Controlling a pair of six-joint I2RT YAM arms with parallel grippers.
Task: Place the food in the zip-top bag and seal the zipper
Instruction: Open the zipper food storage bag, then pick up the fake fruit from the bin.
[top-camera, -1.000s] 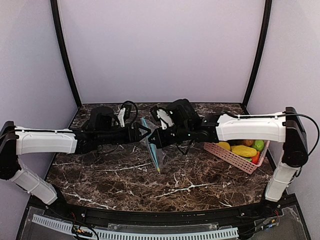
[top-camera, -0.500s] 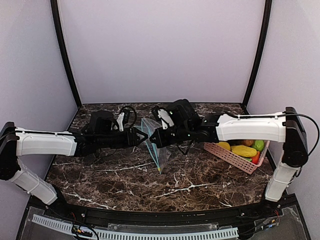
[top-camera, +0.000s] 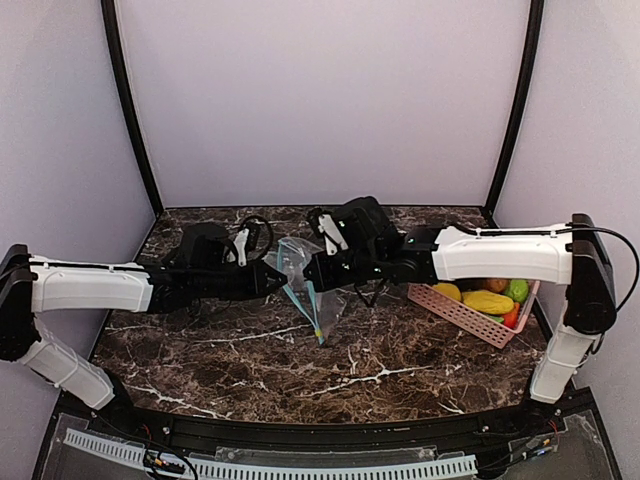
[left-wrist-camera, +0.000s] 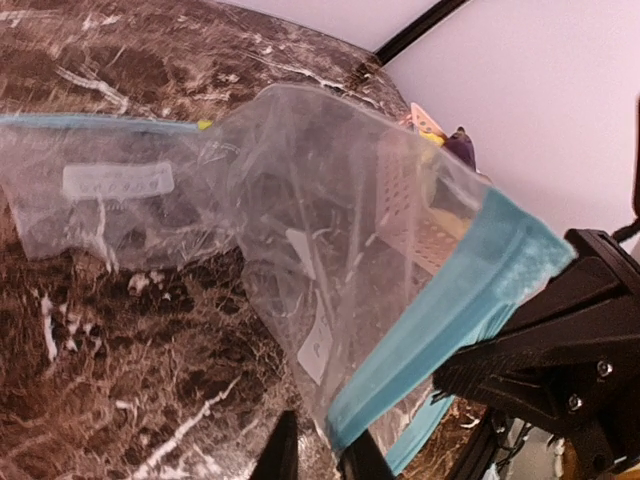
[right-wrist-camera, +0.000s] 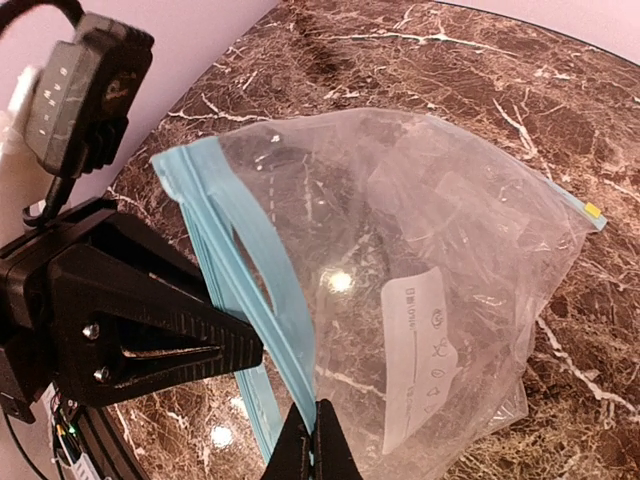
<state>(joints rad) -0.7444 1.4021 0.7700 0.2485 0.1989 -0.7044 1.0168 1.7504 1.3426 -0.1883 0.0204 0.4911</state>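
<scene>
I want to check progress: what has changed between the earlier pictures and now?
The left gripper drew back leftward, pulling one rim of the zip-top bag, so its mouth opened. The right gripper kept its grip, nearly in place. The food stayed in the pink basket.

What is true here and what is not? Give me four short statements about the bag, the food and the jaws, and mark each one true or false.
1. The left jaws and the right jaws both pinch the zip-top bag by its blue zipper strip. True.
2. The food is inside the bag. False: the bag is empty, and the food lies in the pink basket.
3. The basket stands to the right of the bag. True.
4. The bag lies flat and sealed on the table. False: it is held up by its zipper edge, with its mouth partly open.
</scene>
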